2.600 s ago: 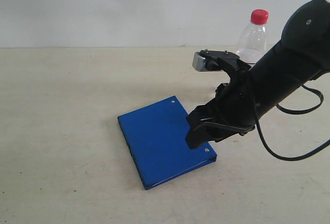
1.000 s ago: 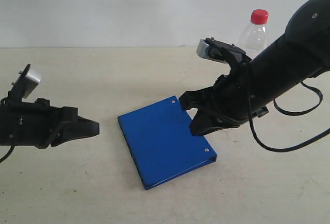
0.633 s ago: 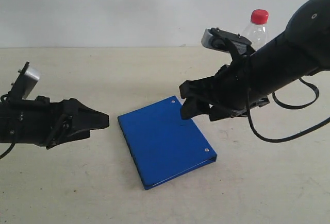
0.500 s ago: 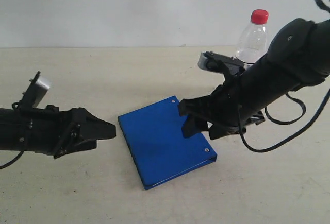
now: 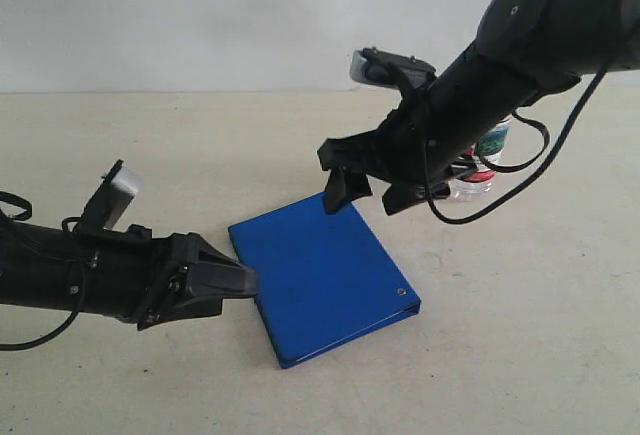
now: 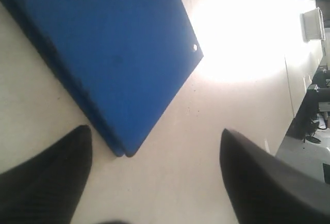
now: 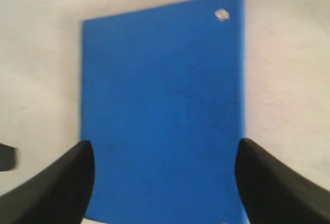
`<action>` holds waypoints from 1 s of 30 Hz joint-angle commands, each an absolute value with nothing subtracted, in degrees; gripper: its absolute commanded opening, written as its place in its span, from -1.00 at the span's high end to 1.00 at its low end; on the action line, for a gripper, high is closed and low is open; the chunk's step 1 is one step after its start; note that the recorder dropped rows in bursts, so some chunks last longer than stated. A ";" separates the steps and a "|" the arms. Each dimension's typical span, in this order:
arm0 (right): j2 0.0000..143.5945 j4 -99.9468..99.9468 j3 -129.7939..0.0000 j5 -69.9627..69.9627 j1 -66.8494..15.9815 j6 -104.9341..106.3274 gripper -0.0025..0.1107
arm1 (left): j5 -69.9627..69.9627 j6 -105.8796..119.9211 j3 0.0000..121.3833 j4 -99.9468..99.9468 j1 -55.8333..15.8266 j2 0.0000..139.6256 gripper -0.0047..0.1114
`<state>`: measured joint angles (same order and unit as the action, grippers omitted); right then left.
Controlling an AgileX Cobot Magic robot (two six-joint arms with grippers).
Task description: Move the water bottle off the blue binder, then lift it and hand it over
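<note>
Two pincers spread apart and empty, left pincer (image 5: 241, 282) low just beside the blue binder (image 5: 320, 275) lying flat on the worktop (image 5: 520, 335), right pincer (image 5: 365, 198) raised over its far corner, water bottle (image 5: 482, 163) standing off the binder behind the right arm, label writing too small to read.
</note>
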<state>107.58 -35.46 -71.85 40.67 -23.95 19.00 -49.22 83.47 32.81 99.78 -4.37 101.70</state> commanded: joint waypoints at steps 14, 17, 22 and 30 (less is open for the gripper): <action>112.92 -31.31 -72.10 37.45 -23.83 15.94 -0.23 | -39.65 84.17 34.11 99.95 -4.62 102.37 -0.20; 112.92 -31.31 -72.10 37.29 -23.83 15.94 -0.23 | -40.11 84.17 34.51 99.95 -4.62 104.44 -0.20; 112.92 -31.31 -72.10 36.48 -23.83 16.06 -0.23 | -44.01 84.17 37.11 99.95 -4.62 108.76 -0.20; 113.94 -36.03 -72.10 36.75 -23.83 16.01 -0.23 | -45.56 83.52 40.14 99.95 -4.62 112.36 -0.20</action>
